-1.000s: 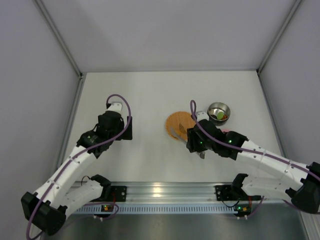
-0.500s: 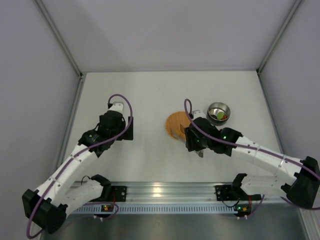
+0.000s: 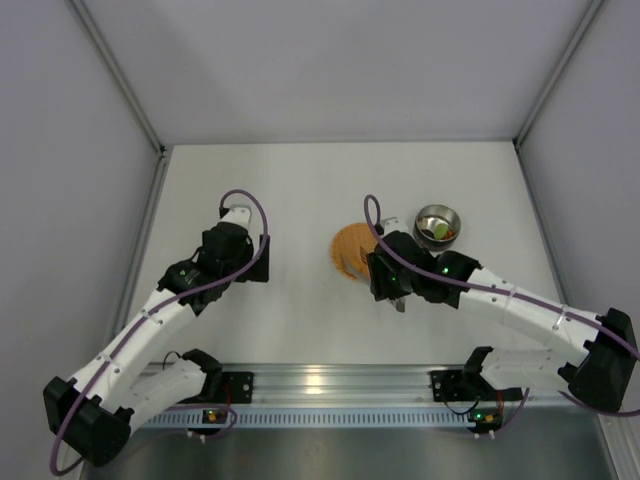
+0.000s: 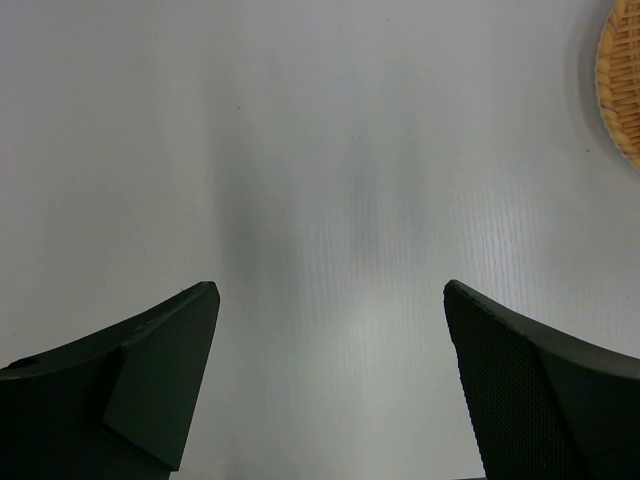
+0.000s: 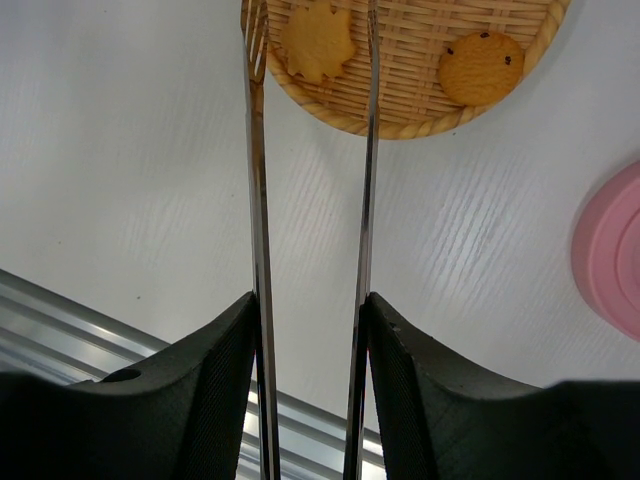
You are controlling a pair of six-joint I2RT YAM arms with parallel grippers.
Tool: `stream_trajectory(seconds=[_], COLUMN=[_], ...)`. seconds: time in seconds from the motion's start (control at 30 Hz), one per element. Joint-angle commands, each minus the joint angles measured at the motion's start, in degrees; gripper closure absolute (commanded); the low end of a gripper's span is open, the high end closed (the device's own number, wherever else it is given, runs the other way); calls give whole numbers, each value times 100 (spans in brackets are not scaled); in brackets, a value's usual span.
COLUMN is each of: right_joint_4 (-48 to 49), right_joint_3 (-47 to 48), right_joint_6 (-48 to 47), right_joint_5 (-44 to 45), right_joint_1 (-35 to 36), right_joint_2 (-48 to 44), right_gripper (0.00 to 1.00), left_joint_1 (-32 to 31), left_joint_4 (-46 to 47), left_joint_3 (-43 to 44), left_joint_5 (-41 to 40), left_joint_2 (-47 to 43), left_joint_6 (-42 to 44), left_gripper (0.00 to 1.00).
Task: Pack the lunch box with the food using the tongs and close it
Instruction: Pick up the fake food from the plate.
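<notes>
My right gripper [image 5: 310, 300] is shut on the tongs [image 5: 258, 180], its two fingers pressing the slim silver arms from outside. The tong tips reach over the orange woven plate [image 5: 420, 120] and stand on either side of a leaf-shaped piece of food [image 5: 318, 40]. A round speckled piece [image 5: 480, 68] lies to its right. The lunch box [image 3: 437, 222], a steel bowl holding green and yellow bits, stands behind my right gripper [image 3: 388, 278]. Its pink lid [image 5: 612, 255] lies flat on the table at the right. My left gripper [image 4: 330, 300] hangs open over bare table, nothing between its fingers.
The woven plate [image 3: 355, 250] sits mid-table, just left of the bowl; its edge [image 4: 620, 80] shows at the top right of the left wrist view. An aluminium rail [image 3: 320, 385] runs along the near edge. Grey walls enclose the table on three sides.
My right arm has shifted slightly left with the tongs, bringing them over the near side of the plate. The left arm has drifted a little to the right.
</notes>
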Motion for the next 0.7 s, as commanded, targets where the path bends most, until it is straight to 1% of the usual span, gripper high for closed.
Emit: stream_trajectory(seconds=[0.0, 0.33, 0.67], right_joint_4=[-164, -296, -85], right_joint_3=[230, 309, 169], right_joint_6=[-22, -119, -22], right_joint_5=[162, 162, 22], right_joint_1=[110, 75, 75], right_joint_2=[-54, -19, -19], right_gripper=[55, 54, 56], left_joint_1=[-48, -83, -153], left_joint_4=[196, 231, 213], left_joint_3=[-48, -74, -74], left_joint_5=[-15, 47, 12], left_joint_2=[-126, -161, -188], left_joint_6=[-28, 7, -1], left_gripper=[1, 1, 1])
